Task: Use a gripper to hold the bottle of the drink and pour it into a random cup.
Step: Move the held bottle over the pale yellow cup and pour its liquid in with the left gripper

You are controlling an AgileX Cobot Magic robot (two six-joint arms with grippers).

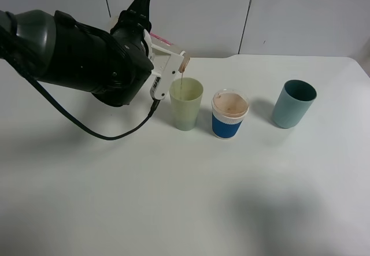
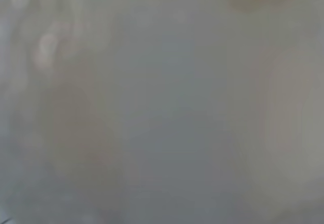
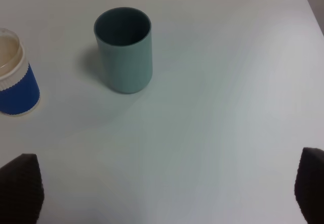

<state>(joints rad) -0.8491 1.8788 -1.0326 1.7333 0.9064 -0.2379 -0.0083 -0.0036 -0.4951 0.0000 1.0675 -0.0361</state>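
In the exterior high view my left gripper, black jaws on a bulky black arm, is shut on the bottle. The bottle is tipped with its tan-rimmed mouth over the pale yellow-green cup, and most of its body is hidden between the jaws. A thin brown stream of the drink falls from the mouth into the cup. The left wrist view is a whitish blur. In the right wrist view my right gripper stands open, its dark fingertips wide apart over bare table with nothing between them.
A white cup with a blue band stands right of the yellow-green cup, and a teal tumbler stands further right. The white table ends at a grey wall behind. A black cable hangs from the left arm.
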